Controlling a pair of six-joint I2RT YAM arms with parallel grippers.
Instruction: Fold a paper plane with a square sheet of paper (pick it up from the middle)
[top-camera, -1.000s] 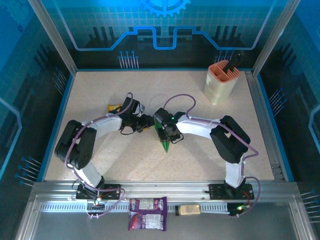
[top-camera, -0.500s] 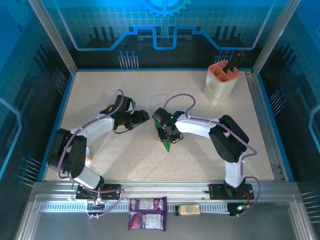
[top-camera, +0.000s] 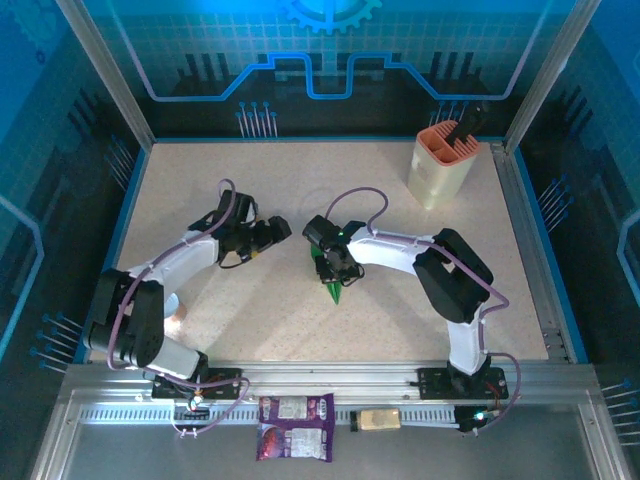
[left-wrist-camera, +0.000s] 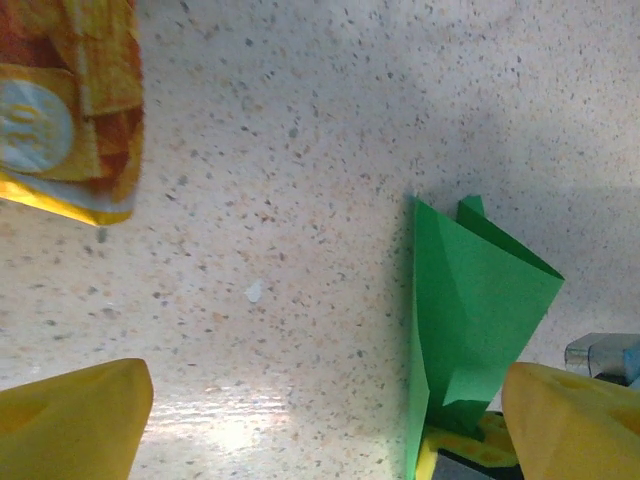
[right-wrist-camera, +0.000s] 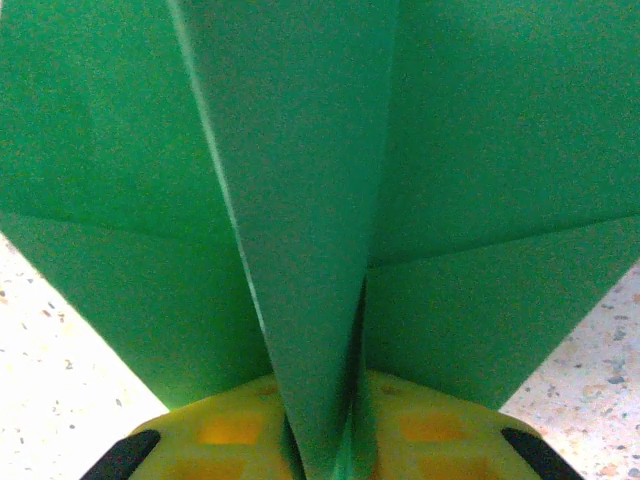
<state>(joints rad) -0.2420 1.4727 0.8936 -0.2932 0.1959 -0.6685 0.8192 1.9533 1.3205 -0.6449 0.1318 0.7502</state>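
Note:
The paper plane (top-camera: 335, 290) is a narrow green dart at the table's middle, its tip toward the near edge. My right gripper (top-camera: 337, 266) is shut on its creased keel. In the right wrist view the green wings (right-wrist-camera: 320, 180) spread above the yellow fingers (right-wrist-camera: 230, 430), which pinch the central fold at the right gripper (right-wrist-camera: 325, 445). My left gripper (top-camera: 277, 229) hangs open to the plane's left, apart from it. In the left wrist view the left gripper (left-wrist-camera: 330, 415) has bare tabletop between its yellow fingers (left-wrist-camera: 75, 420), with the folded green paper (left-wrist-camera: 475, 300) beside the right finger.
A yellow snack packet (left-wrist-camera: 65, 110) lies beyond the left gripper. A beige holder with an orange rim (top-camera: 440, 165) stands at the back right with a dark tool in it. A purple packet (top-camera: 295, 412) and a small tan item (top-camera: 380, 419) lie on the front rail.
The left arm has pulled back to the left, away from the plane, and its gripper now stands apart from the right one. The right gripper still holds the plane.

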